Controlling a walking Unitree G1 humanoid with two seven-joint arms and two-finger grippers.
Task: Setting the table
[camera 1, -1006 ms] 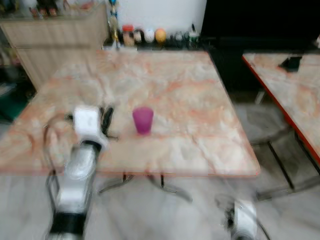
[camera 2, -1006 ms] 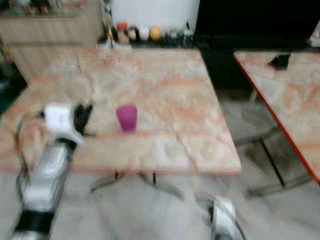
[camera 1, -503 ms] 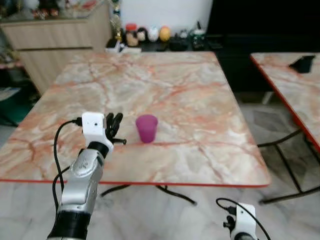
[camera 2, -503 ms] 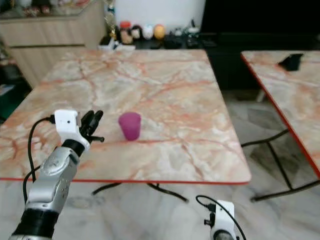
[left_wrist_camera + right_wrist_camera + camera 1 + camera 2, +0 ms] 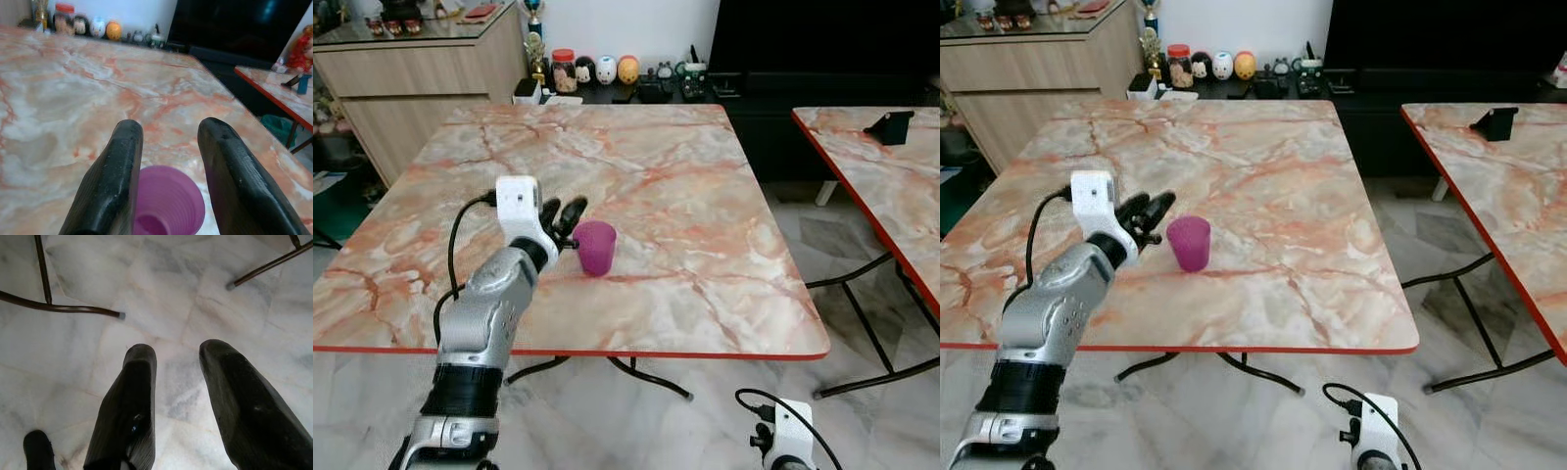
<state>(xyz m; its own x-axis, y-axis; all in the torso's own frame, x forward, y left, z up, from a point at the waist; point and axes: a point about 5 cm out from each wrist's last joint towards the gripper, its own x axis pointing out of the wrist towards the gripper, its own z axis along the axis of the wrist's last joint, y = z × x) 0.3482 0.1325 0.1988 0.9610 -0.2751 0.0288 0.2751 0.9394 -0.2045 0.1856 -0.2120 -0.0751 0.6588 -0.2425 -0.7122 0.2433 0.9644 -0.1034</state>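
Observation:
A purple cup (image 5: pixel 595 246) stands upright on the marble table (image 5: pixel 685 196), near its front middle. My left gripper (image 5: pixel 565 217) hovers just left of and slightly above the cup, fingers open. In the left wrist view the cup's open mouth (image 5: pixel 168 203) sits low between the two black fingers (image 5: pixel 112 181), which stand apart on either side of it without touching. My right arm hangs idle below the table's front edge; its gripper (image 5: pixel 178 396) is open over the marble floor (image 5: pixel 161 308).
A second marble table (image 5: pixel 881 186) with a red edge stands to the right, a dark object (image 5: pixel 889 126) on it. Jars and small figures (image 5: pixel 597 70) line a low shelf behind the table. A wooden cabinet (image 5: pixel 411 78) is at the back left.
My left gripper has moved right, closing in on the purple cup's rim. The camera has steadied from a blur. The cup has not moved.

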